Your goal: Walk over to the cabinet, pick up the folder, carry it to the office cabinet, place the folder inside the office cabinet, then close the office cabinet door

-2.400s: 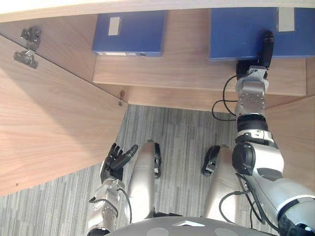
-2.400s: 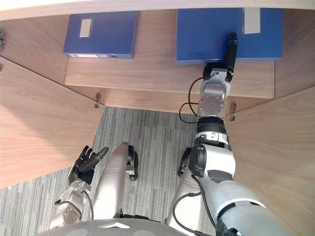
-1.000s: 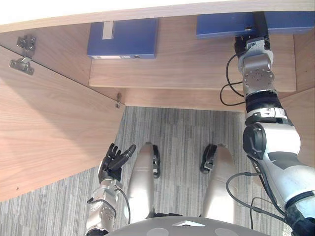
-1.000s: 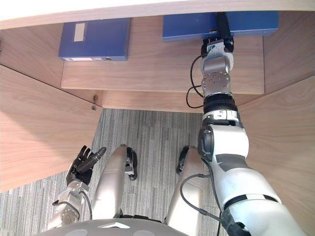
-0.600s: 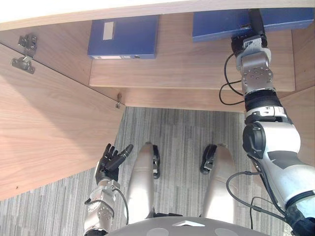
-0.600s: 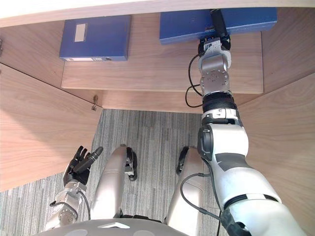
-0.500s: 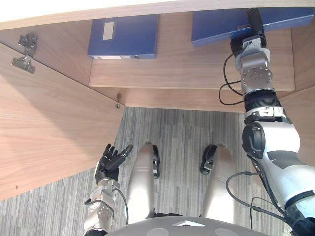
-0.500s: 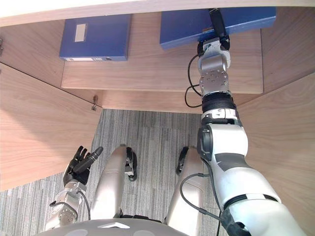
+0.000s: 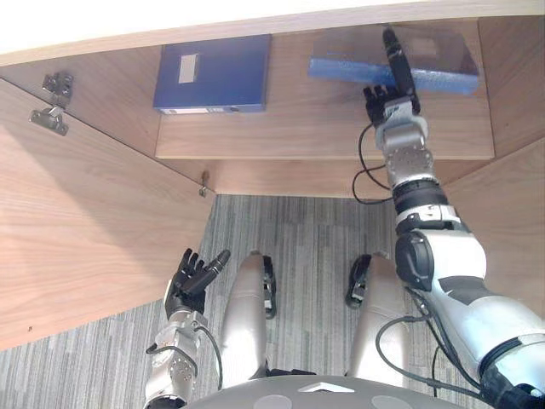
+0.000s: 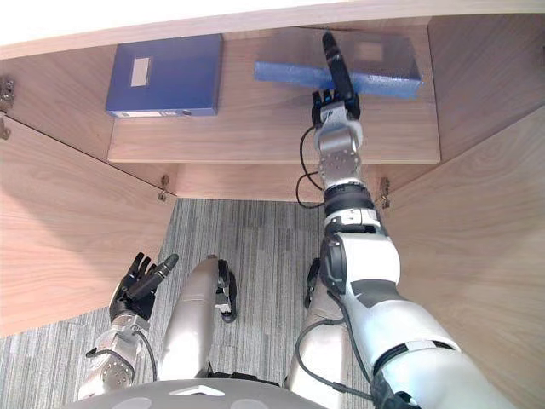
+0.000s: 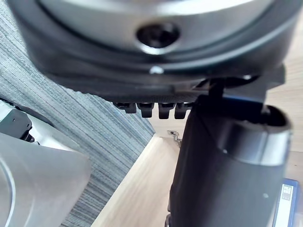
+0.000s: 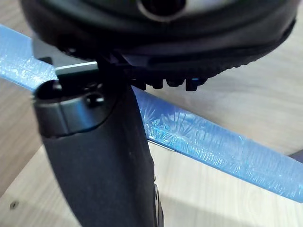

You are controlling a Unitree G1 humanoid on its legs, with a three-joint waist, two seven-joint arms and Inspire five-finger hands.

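Note:
A blue folder (image 9: 426, 75) lies deep on the cabinet shelf (image 9: 324, 136) at the right, showing its thin blue edge (image 12: 213, 142) with a blurred face behind it. My right hand (image 9: 393, 100) reaches into the cabinet in front of it, open, with its dark thumb (image 12: 94, 156) laid across the blue edge. Whether the thumb touches the folder I cannot tell. My left hand (image 9: 194, 277) hangs low beside the open left door, open and empty.
A second blue folder (image 9: 213, 72) with a white label lies flat at the shelf's left. The left door (image 9: 85, 221) and the right door (image 10: 485, 256) swing out on both sides of me. Grey striped carpet (image 9: 315, 239) lies below the cabinet.
The right folder showed its broad blue face; now a thin edge and a blurred face show. My right hand has shifted left with it. The view shifted too. The left hand stayed put.

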